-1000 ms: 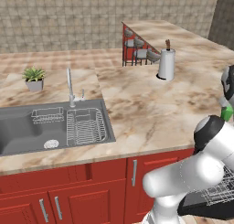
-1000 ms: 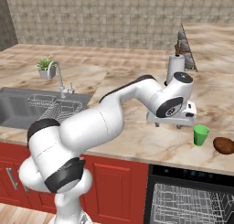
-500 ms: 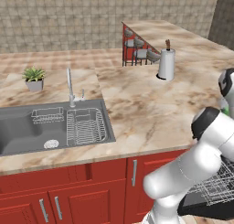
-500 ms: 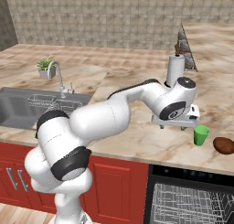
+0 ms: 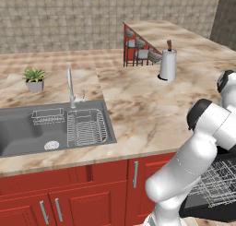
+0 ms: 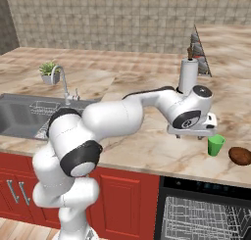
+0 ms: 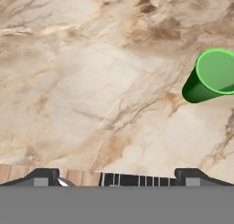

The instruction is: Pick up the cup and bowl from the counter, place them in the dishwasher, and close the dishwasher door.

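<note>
Hand [image 6: 198,136] position: low over the counter [image 6: 147,151], just left of the cup [image 6: 215,145], not touching it. Its fingers [image 7: 43,177] stand fully apart and hold nothing. In the hand view the cup lies to the upper right, off the line between the fingertips, with bare marble under the hand.

Cup: green, upright, open end up, near the front edge of the counter at the right. Bowl [image 6: 240,156]: brown, just right of the cup and a little nearer the edge, apart from it. Both rest on the counter.

Dishwasher [image 6: 203,209]: set under the counter directly below the cup and bowl. The wire rack [image 6: 206,219] shows in the opening, so the door [image 5: 207,211] is judged to be down. The left base view shows the rack drawn out over the lowered door.

Further out: a paper-towel holder [image 6: 188,75] stands far behind the hand; a sink [image 5: 50,128] with a faucet [image 5: 71,86] lies to the left, and a potted plant [image 5: 34,78] beyond it.

Step in hand: approach to the cup, the first of the two pickups. No item is loaded yet.

Next move, as judged: shift the hand right until the cup sits centred between the fingers, lower so the fingers straddle its wall, then close. Keep clear of the bowl alongside, since a wide sweep could push it off the edge.
</note>
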Tool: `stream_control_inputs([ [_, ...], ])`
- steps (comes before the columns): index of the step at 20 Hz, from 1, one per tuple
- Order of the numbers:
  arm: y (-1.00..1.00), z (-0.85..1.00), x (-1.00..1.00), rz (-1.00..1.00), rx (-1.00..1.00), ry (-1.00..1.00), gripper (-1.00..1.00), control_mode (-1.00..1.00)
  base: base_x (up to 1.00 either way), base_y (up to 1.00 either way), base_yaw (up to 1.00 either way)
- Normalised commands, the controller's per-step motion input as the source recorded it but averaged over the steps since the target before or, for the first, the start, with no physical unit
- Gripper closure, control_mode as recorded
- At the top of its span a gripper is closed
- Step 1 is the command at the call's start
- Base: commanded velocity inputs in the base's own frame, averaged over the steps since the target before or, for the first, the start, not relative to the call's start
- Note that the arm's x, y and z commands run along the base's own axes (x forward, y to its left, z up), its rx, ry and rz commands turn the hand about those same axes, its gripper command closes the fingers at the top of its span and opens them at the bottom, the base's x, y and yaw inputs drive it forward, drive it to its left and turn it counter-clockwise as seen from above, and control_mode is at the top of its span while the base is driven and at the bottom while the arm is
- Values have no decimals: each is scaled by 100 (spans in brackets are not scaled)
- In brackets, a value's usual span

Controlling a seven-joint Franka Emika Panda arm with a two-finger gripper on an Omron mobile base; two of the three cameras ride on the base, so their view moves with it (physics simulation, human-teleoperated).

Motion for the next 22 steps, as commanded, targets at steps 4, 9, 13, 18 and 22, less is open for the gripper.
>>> stream_control_inputs([
  [4, -24, -9, 25, 0, 0, 0, -100, -100, 0, 0, 0],
  [9, -25, -9, 26, 0, 0, 0, -100, -100, 0, 0, 0],
  [13, -23, -9, 24, 0, 0, 0, -100, -100, 0, 0, 0],
  [18, -27, -5, 24, 0, 2, 0, -100, -100, 0, 0, 0],
  [22, -32, 0, 27, 0, 3, 0, -100, -100, 0, 0, 0],
])
